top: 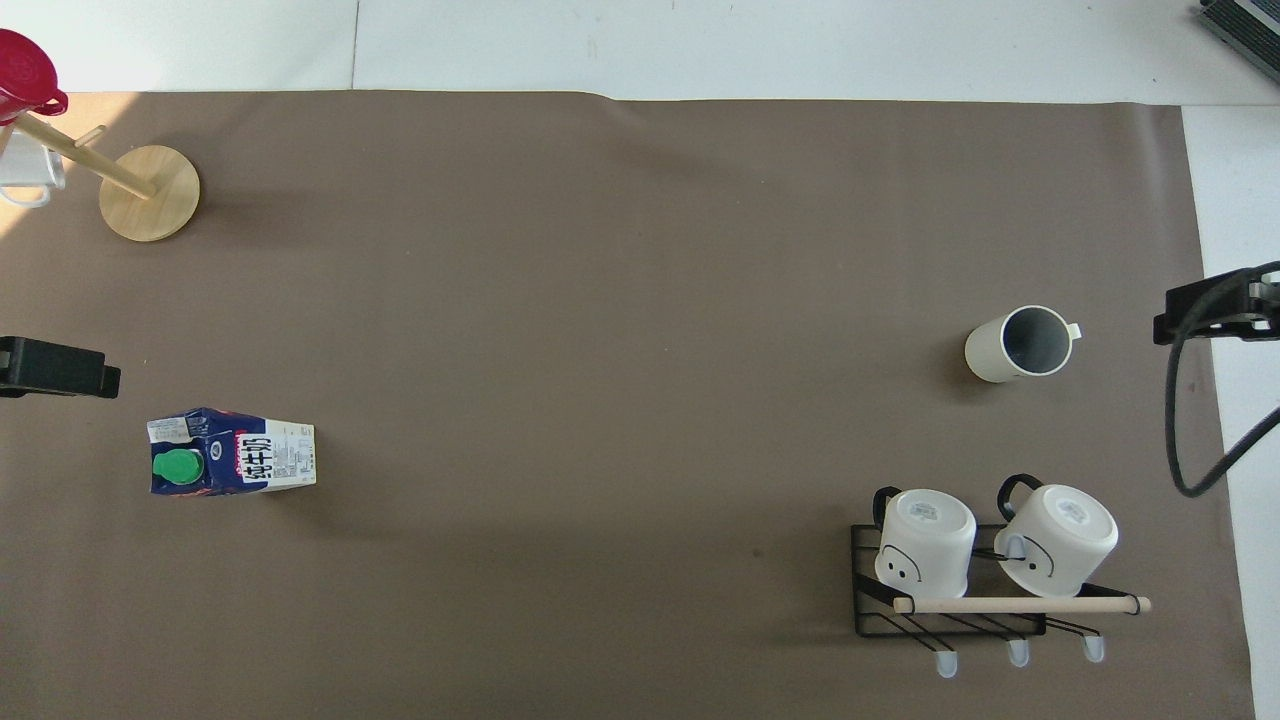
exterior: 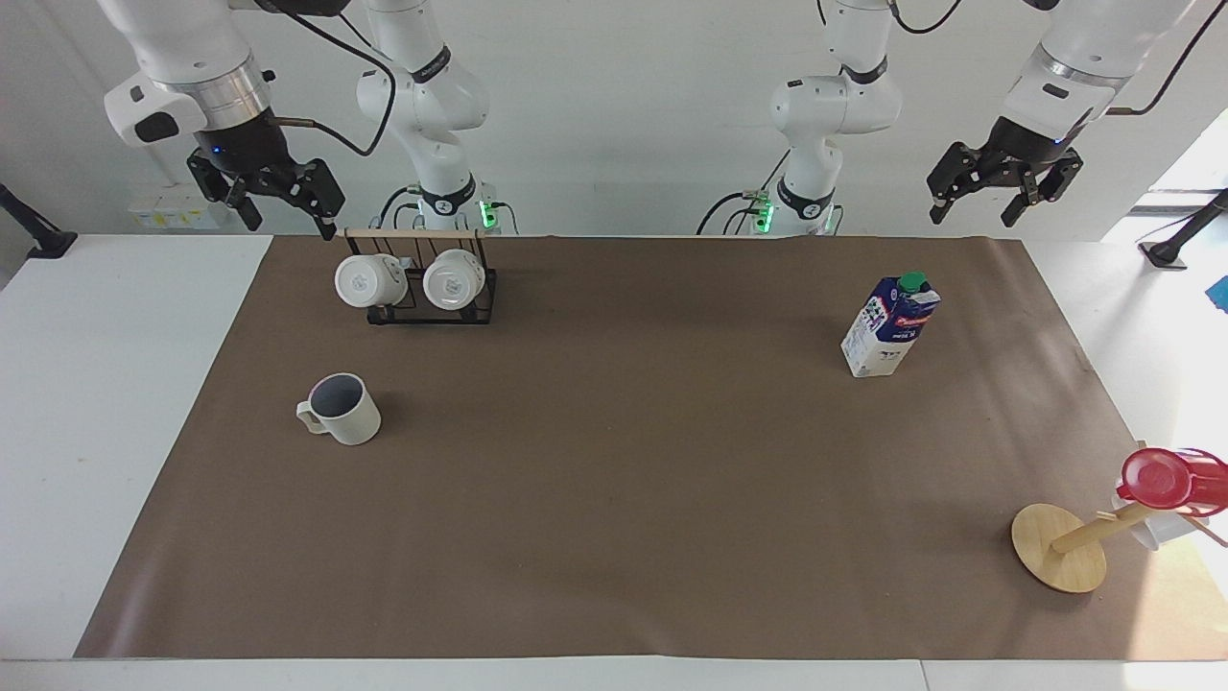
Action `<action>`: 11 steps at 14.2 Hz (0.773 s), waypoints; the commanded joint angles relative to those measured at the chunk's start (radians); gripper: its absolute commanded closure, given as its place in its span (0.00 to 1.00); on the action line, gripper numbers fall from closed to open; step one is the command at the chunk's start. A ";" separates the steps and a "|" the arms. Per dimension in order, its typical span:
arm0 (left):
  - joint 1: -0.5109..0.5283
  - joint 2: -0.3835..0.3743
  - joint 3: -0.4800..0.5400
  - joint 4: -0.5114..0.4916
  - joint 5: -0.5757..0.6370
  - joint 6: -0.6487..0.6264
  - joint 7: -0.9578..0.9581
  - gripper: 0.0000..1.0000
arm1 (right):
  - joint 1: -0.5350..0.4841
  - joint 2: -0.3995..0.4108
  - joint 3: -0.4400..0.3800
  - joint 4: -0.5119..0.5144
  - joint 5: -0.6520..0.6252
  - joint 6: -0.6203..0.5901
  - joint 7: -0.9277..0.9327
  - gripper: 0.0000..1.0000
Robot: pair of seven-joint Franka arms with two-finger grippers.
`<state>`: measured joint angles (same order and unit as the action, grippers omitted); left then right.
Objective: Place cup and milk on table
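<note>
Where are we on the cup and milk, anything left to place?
Both look placed: the cup stands upright on the table toward the right arm's end, the milk upright toward the left arm's end. Nothing is in hand: the left claw and right claw hang open and raised. Nothing visibly remains.

cup (exterior: 343,410): off-white, dark grey inside
milk (exterior: 889,325): blue and white, green cap, small print
table (exterior: 96,384): white, brown sheet
rack mugs (exterior: 413,280): glossy white
rack (top: 950,610): black wire
hung cup (exterior: 1161,479): red
</note>
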<state>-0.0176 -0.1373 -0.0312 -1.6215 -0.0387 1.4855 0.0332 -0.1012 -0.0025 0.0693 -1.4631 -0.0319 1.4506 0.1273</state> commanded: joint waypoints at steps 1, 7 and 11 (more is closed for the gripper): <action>0.018 -0.080 -0.007 -0.099 0.016 0.001 0.005 0.00 | -0.012 -0.007 0.004 -0.006 0.004 0.011 -0.034 0.00; 0.031 -0.105 -0.007 -0.136 0.016 0.004 0.034 0.00 | -0.011 0.006 0.006 -0.017 0.000 0.065 -0.035 0.00; 0.031 -0.105 -0.007 -0.135 0.016 0.001 0.034 0.00 | -0.008 0.007 0.006 -0.146 0.001 0.193 -0.040 0.00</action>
<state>-0.0036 -0.2191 -0.0284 -1.7324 -0.0381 1.4829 0.0490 -0.0998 0.0112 0.0699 -1.5292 -0.0322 1.5695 0.1266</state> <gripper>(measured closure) 0.000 0.000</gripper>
